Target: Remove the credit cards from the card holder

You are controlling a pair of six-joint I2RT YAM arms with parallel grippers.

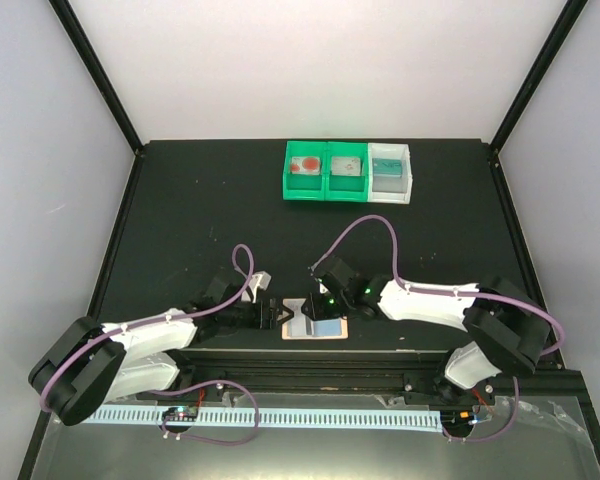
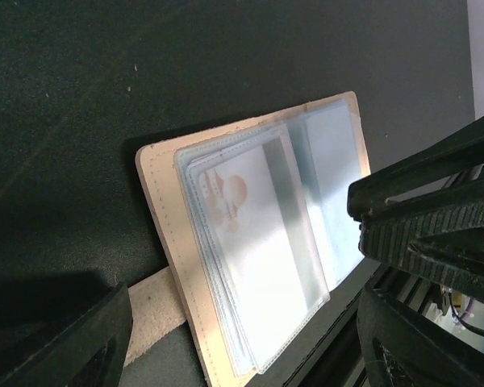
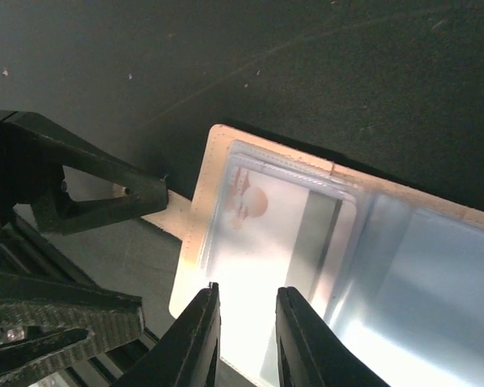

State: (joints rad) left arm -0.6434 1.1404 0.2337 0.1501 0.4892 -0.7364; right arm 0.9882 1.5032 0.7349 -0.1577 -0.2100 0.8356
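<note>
The card holder (image 1: 315,326) lies open on the black table near the front edge, tan border up, clear sleeves inside. It also shows in the left wrist view (image 2: 165,218) and the right wrist view (image 3: 206,173). A pale credit card (image 3: 282,234) with a red-orange mark and a grey stripe sits in the top sleeve (image 2: 258,242). My left gripper (image 2: 242,355) is open wide around the holder's left end, one finger by the side tab (image 2: 153,310). My right gripper (image 3: 244,326) is open by a narrow gap, just over that card's near edge, holding nothing.
Two green bins (image 1: 325,172) and a white bin (image 1: 390,172) stand in a row at the back, with small items inside. The table's front edge and metal rail (image 1: 380,372) run just in front of the card holder. The two grippers are close together.
</note>
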